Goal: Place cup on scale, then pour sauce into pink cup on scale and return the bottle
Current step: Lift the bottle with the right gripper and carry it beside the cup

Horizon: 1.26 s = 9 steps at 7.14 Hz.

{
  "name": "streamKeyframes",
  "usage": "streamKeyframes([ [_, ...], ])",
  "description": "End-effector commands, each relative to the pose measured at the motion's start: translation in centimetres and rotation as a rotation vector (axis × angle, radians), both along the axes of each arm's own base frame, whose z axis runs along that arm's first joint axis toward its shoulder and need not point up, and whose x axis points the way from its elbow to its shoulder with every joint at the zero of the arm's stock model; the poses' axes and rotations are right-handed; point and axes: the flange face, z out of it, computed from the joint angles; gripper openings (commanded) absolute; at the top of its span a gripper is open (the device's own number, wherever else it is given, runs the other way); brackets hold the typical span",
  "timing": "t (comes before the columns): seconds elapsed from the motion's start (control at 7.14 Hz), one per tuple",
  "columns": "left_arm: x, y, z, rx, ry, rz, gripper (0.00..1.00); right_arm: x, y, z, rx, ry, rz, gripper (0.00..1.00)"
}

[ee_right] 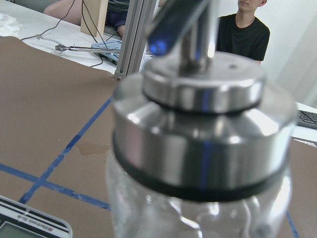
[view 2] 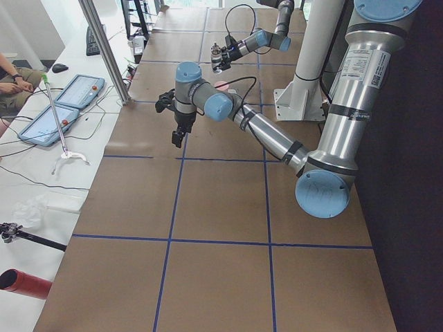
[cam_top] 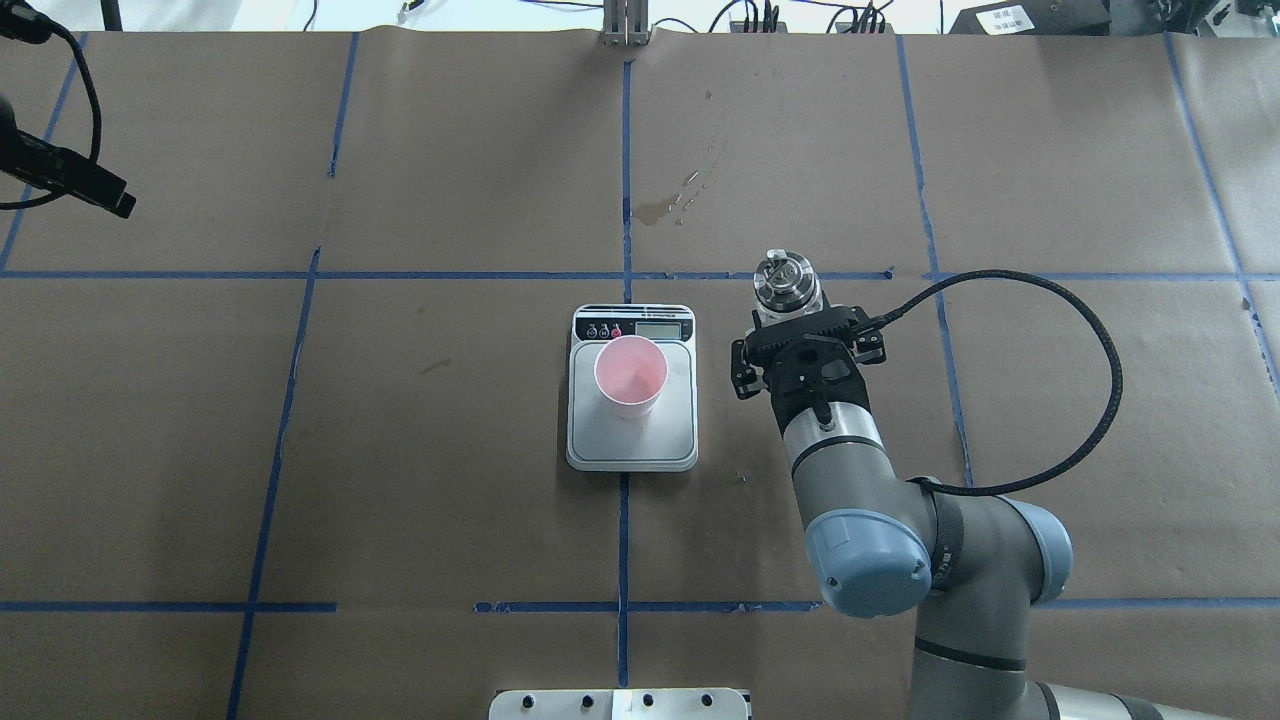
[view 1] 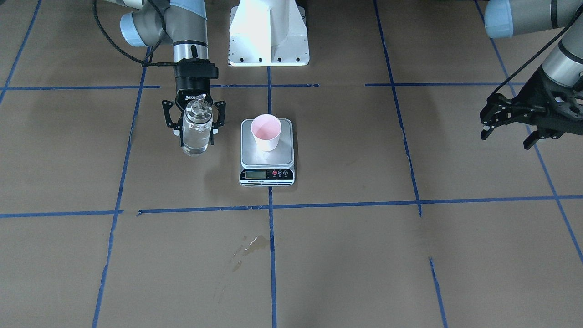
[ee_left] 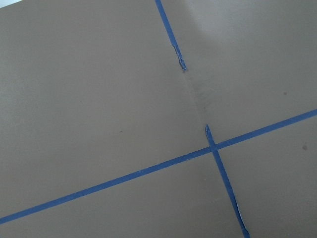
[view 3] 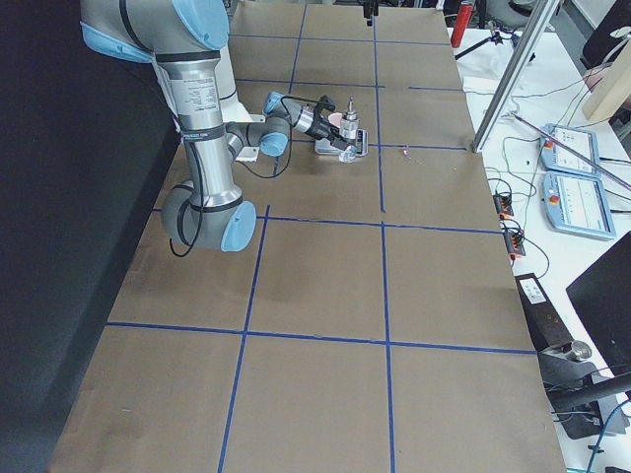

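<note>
Clear glass bottle (view 1: 197, 136) with silver top squeezed upright in right gripper (view 1: 195, 131), beside flat grey steel scale (view 1: 255, 157) with small pink-inside paper cup (view 1: 266, 132) set on it; left gripper (view 1: 505, 139) spread apart, far off.

Silver-grey tubes with pale blue joint caps are seen on the left arm (view 1: 565, 59) and the right arm (cam_top: 840, 450), black open-framed linkages on the left gripper (view 1: 505, 139) and the right gripper (view 1: 195, 134), white printed labels (view 2: 363, 66) on the upright links, and a black braided cable (cam_top: 1090, 330) at the right wrist
</note>
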Motion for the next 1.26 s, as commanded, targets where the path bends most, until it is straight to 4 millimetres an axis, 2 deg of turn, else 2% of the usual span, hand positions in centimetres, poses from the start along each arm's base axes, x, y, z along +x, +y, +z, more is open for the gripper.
streamKeyframes([
  [0.0, 0.0, -0.1, 0.2, 0.027, -0.01, 0.029, 0.92, 0.0, 0.3, -0.6, 0.016, 0.045, -0.017, 0.0],
  [0.14, 0.0, -0.1, 0.3, 0.028, -0.012, 0.032, 0.92, -0.4, 0.5, 0.0, 0.01, 0.085, -0.019, 0.0],
  [0.56, 0.0, -0.2, 0.3, 0.026, -0.012, 0.032, 0.92, -2.4, 0.1, -3.9, -0.012, 0.291, 0.001, 0.0],
  [0.98, 0.2, -0.5, 1.0, 0.012, -0.017, 0.033, 0.92, -2.6, 0.2, -3.2, 0.039, 0.537, 0.008, 0.0],
  [1.12, 0.3, -0.5, 0.9, 0.013, -0.016, 0.034, 0.92, -3.4, 1.4, -2.3, 0.055, 0.621, -0.005, 0.0],
])
